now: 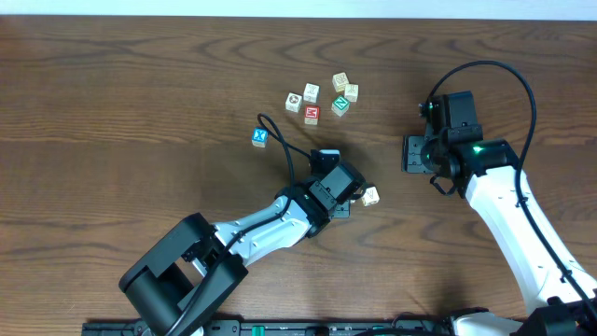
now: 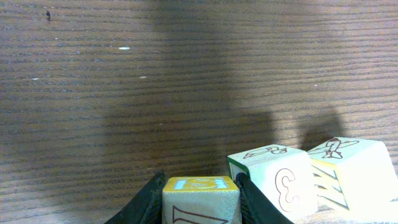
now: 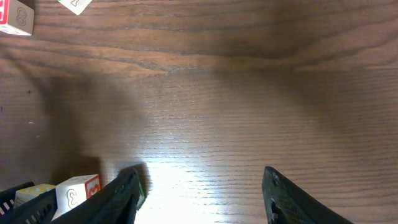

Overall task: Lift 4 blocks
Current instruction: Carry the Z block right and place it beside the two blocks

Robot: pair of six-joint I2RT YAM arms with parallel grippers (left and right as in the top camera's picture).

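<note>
Dark-brown woodgrain worktop [image 1: 112, 112], carrying wooden alphabet blocks and two arms.

1. Left claw [image 2: 200, 186]: mid-worktop, nearer than the other blocks. Fingers partly closed, pressed against both sides of the held block [image 2: 200, 202], which has a cream side and a yellow-edged top with a pale blue mark. Whether it is clear of the worktop cannot be told.
2. Numeral block [image 2: 277, 183]: cream with a red "3", just beside the claw's right finger.
3. Aeroplane block [image 2: 351, 171]: cream with an outline plane on top, close against the right of the numeral block and turned at a slight angle.
4. Blue block [image 1: 260, 137]: white X, alone, left of and farther than the left claw.
5. Far cluster: red-faced cube [image 1: 311, 115], green diamond-faced cube [image 1: 340, 105] and four pale cubes [image 1: 311, 91], close together.
6. Right claw [image 3: 200, 180]: right of the left claw. Fingers wide apart, holding nothing, with bare worktop between them.
</note>
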